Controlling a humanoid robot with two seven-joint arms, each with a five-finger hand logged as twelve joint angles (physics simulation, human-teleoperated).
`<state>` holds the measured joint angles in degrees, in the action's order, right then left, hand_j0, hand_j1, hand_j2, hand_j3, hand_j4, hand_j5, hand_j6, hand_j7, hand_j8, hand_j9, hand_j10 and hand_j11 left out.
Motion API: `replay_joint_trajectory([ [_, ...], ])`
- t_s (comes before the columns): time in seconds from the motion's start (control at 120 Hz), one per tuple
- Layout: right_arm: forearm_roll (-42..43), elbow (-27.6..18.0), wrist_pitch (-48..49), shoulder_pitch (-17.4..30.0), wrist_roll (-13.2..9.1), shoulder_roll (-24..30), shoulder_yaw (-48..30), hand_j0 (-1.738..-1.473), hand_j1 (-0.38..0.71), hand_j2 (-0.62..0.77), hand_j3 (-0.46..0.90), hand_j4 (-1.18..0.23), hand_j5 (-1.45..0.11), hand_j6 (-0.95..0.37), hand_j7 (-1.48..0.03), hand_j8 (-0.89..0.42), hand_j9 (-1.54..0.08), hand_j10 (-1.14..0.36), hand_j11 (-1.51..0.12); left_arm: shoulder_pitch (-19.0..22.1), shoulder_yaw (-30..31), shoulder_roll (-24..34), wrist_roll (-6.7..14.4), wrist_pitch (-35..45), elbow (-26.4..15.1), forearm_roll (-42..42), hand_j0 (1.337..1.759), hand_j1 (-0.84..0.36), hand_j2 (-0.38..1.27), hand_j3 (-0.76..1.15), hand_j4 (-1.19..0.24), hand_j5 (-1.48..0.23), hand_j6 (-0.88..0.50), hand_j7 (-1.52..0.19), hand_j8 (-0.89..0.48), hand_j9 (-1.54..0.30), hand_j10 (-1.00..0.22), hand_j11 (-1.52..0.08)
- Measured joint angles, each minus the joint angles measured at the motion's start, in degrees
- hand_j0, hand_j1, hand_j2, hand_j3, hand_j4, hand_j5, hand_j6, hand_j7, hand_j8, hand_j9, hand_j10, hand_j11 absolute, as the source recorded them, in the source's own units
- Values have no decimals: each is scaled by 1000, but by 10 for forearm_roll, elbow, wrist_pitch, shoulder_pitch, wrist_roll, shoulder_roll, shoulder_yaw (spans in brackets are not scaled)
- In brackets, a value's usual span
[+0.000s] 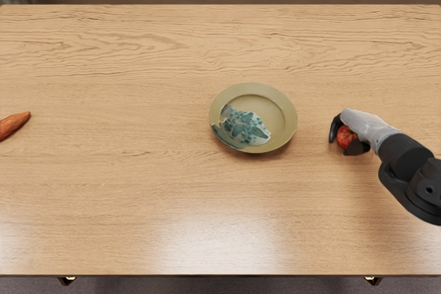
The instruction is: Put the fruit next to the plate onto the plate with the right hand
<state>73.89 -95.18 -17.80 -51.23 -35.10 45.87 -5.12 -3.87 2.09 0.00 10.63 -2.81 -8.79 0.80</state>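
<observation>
The wooden table filled the view, and the green-mottled plate sat near its middle! Right of the plate, a little apart, the right hand had its fingers curled tight. An orange vegetable lay at the far left edge. And inside that grasp: the red fruit, off the plate!
</observation>
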Motion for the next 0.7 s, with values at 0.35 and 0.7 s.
replay_joint_trajectory([
  [0.35, -3, -3, 4, -12, 0, -16, -49, -1642, 342, 117, -1, -794, -1063, -397, -1044, -213, -1050, -368, -1059, 0, 0, 0, 0, 0, 0, 0, 1658, 339, 2, 0, -9, -11, -9, -11, -9, -11, -9, -11],
  [0.7, -3, -1, 9, -54, 0, -89, -60, -1643, 336, 113, 0, -788, -1073, -409, -1043, -217, -1054, -373, -1059, 0, 0, 0, 0, 0, 0, 0, 1658, 339, 2, 0, -9, -11, -9, -11, -9, -11, -9, -11],
])
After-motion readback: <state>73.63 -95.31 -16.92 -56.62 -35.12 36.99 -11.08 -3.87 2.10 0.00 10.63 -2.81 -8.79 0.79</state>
